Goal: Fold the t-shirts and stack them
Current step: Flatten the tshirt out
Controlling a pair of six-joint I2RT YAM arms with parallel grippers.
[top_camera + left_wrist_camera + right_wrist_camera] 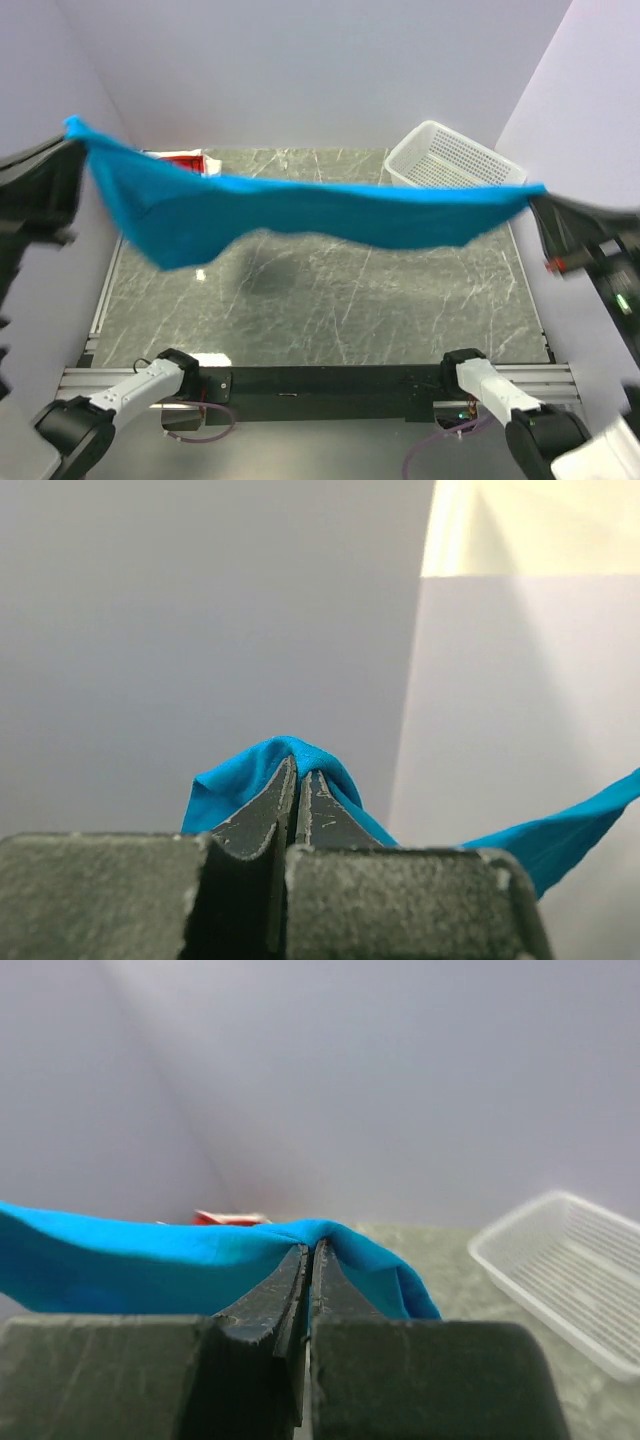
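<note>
Spreading is the step in hand, as we judge it: we hold the blue t-shirt (300,215) stretched in the air between our two arms, well above the table (330,310). Its middle sags and one flap hangs lower toward the left. Our left gripper (298,772) has its jaws pressed together on a bunched edge of the cloth, high by the left wall. Our right gripper (311,1250) is likewise clamped on the opposite edge, high at the right, near the white basket (452,158). The red-and-white t-shirt (186,160) lies folded at the far left corner of the table, partly hidden behind the blue cloth. Nothing of the blue shirt is folded yet, so we reckon the task is at an early stage. The next move, in our view, calls for lowering both arms together and laying the shirt flat on the bare table, with the cloth taut so that it lands without wrinkles, clear of the basket and the folded shirt.
</note>
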